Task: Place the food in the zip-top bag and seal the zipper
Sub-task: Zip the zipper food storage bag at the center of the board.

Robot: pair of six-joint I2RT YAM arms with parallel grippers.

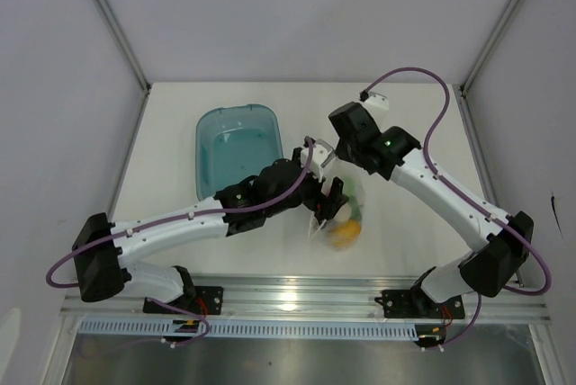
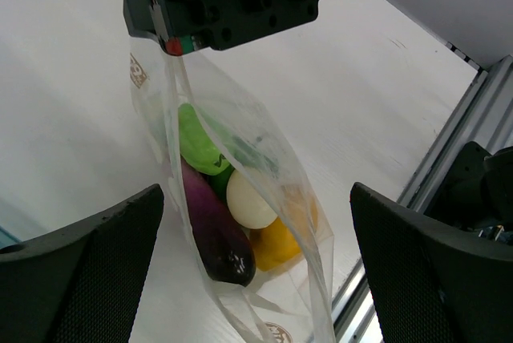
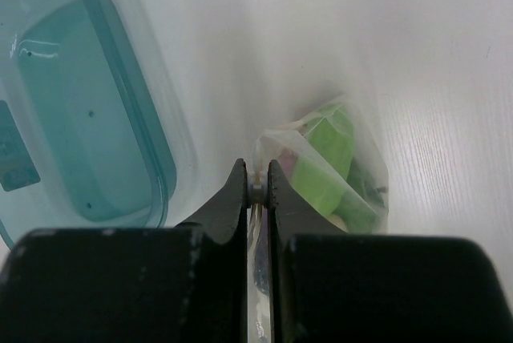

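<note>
The clear zip-top bag (image 2: 240, 167) is held up over the white table with the food inside and shows in the top view (image 1: 345, 220). I see the light green pod (image 2: 196, 139), purple piece (image 2: 212, 231), white ball (image 2: 250, 199), yellow-orange piece (image 2: 282, 240) and a bit of dark green pepper (image 2: 220, 184); the red chili is hidden. My right gripper (image 3: 256, 187) is shut on the bag's top edge at the zipper and shows in the top view (image 1: 320, 158). My left gripper (image 2: 256, 279) is open, one finger on each side of the bag's open top edge, not touching it.
The teal translucent tub (image 1: 238, 147) stands empty left of the bag and shows in the right wrist view (image 3: 72, 119). The metal rail (image 2: 473, 135) runs along the table's near edge, close behind the bag's bottom.
</note>
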